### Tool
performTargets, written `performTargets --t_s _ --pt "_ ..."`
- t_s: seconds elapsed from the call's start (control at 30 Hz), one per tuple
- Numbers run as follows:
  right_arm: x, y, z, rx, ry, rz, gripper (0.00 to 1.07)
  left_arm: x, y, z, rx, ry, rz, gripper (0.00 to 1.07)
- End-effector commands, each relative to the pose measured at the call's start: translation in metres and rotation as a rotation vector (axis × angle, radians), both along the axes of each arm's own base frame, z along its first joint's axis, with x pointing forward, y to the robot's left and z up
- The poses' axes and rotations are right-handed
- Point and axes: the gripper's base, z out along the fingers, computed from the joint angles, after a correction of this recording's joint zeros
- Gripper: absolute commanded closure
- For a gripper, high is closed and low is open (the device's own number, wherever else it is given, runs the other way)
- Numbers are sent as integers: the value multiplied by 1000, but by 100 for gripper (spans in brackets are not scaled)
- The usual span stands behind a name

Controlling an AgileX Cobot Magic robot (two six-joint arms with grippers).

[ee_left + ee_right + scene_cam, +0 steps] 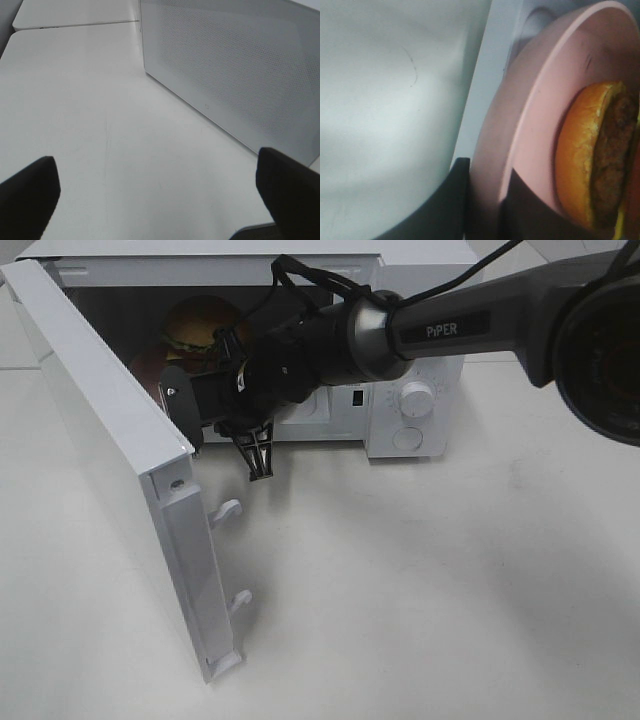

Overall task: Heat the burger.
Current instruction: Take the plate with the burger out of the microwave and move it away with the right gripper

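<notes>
While on its pink plate (pixel 530 120), burger (pixel 592 155) just beyond right hand (pixel 485 200).

- Bright, even light is falling from above; the white table (pixel 450 590) is looking almost washed out.
- The microwave (pixel 420 390) cavity is staying dim, and the arm (pixel 400 330) is casting soft shadows below.
- The right wrist picture is appearing blurred; the burger (pixel 592 160) and pink plate (pixel 530 125) are out of focus.
</notes>
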Motion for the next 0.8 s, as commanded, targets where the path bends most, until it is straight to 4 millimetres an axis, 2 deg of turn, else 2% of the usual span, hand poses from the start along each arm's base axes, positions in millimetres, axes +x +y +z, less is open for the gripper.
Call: performTargets --t_s 0.03,0.27,0.43,0.8 --pt "-1 -5 13 29 -38 6 107 -1 0 0 -9 -6 6 7" --pt "-10 -16 15 21 -65 33 107 -1 0 0 -9 -6 6 7" --pt "-17 -31 17 -16 -83 61 107 -1 0 0 -9 -6 6 7" --pt "-34 -43 26 1 -117 80 107 -1 0 0 -9 -6 6 7"
